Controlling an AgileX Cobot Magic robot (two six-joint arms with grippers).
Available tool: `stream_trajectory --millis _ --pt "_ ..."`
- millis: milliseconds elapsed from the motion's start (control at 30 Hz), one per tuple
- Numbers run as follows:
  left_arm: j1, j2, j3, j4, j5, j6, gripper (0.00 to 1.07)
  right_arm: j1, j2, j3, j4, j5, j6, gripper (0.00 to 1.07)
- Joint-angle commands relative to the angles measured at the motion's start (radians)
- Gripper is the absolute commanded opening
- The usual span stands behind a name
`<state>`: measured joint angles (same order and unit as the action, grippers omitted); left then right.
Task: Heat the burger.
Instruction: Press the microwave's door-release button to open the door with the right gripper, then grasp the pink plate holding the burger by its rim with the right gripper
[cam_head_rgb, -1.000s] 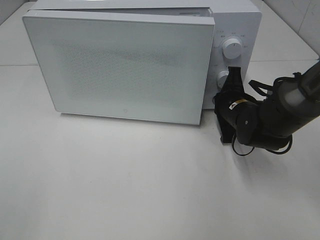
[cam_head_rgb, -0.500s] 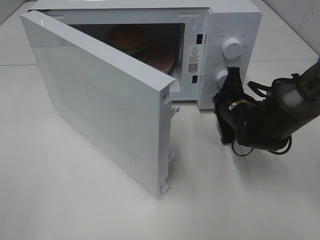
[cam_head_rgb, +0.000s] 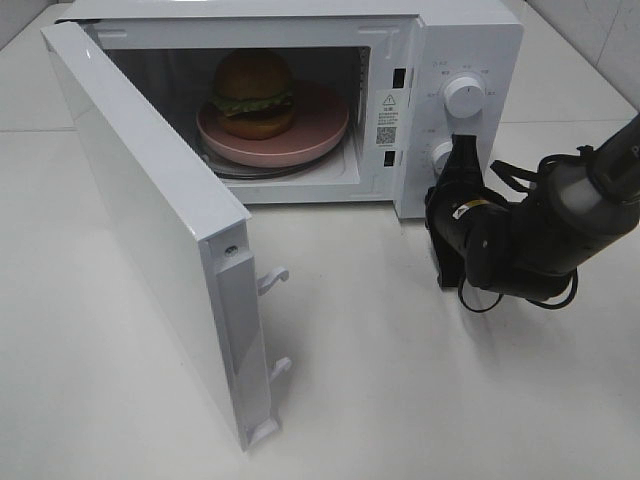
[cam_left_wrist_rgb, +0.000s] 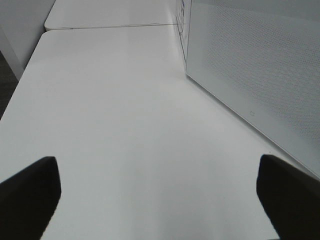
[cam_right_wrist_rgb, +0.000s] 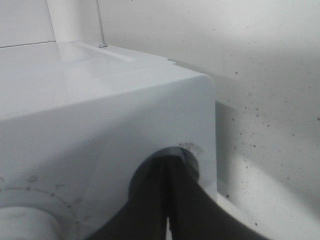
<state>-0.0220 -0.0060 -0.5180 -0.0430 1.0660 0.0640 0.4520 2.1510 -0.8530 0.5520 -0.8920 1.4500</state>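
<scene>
The burger (cam_head_rgb: 254, 92) sits on a pink plate (cam_head_rgb: 322, 128) inside the white microwave (cam_head_rgb: 470, 40), whose door (cam_head_rgb: 140, 210) stands swung wide open to the left. My right gripper (cam_head_rgb: 462, 150) is shut, and its tips press against the lower knob (cam_head_rgb: 443, 153) of the control panel. The right wrist view shows the shut fingertips (cam_right_wrist_rgb: 167, 167) against a round recess in the panel. My left gripper (cam_left_wrist_rgb: 160, 200) is open over bare table, its fingers (cam_left_wrist_rgb: 30, 192) wide apart, with nothing between them. The door's dotted outer face (cam_left_wrist_rgb: 260, 65) fills one side of the left wrist view.
An upper knob (cam_head_rgb: 464, 96) sits above the one being touched. The open door reaches far out over the table toward the front left. White tabletop (cam_head_rgb: 450, 400) lies in front of the microwave. A table seam (cam_left_wrist_rgb: 110, 26) runs behind the left gripper's area.
The microwave door has swung from shut to wide open, revealing the burger and plate. My right gripper stayed at the lower knob.
</scene>
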Motion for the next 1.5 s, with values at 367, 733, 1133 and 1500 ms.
stream_trajectory --millis 367,733,1133,1500 --pt "0.005 -0.013 0.000 0.003 0.006 -0.001 1.01 0.003 -0.083 0.023 -0.027 -0.114 -0.031 0.00" --pt "0.005 -0.013 0.000 0.003 0.006 -0.001 1.01 0.041 -0.170 0.139 -0.063 -0.048 -0.061 0.00" --pt "0.005 -0.013 0.000 0.003 0.006 -0.001 1.01 0.041 -0.338 0.220 -0.063 0.195 -0.306 0.00" --pt "0.005 -0.013 0.000 0.003 0.006 -0.001 1.01 0.041 -0.512 0.220 -0.059 0.417 -0.743 0.00"
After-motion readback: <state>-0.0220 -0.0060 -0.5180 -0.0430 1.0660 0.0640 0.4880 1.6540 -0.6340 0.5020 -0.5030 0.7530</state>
